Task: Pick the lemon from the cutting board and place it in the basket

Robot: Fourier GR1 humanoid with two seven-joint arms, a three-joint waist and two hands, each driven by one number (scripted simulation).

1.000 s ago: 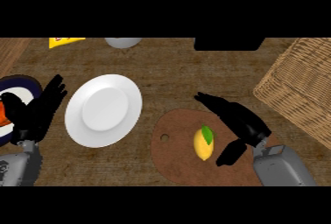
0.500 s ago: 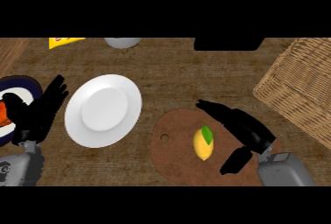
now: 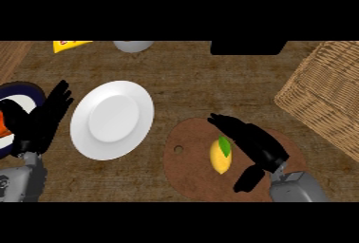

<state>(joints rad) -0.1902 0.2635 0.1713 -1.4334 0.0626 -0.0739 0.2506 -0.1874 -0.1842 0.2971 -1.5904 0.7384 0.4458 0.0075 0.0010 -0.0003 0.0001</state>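
We close in on the lemon [image 3: 222,155].
Our right hand [image 3: 254,144], fingers released, hangs just right of it on the cutting board [image 3: 189,175]; we should wrap both sides before lifting toward the basket [image 3: 324,95].

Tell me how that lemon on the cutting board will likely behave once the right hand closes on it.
The lemon is a smooth oval lying on its side on the flat cutting board, so a nudge would probably roll it sideways. It looks solid, so it should keep its shape. The right hand hovers just beside it, fingers not yet around it; its rounded skin may slip.
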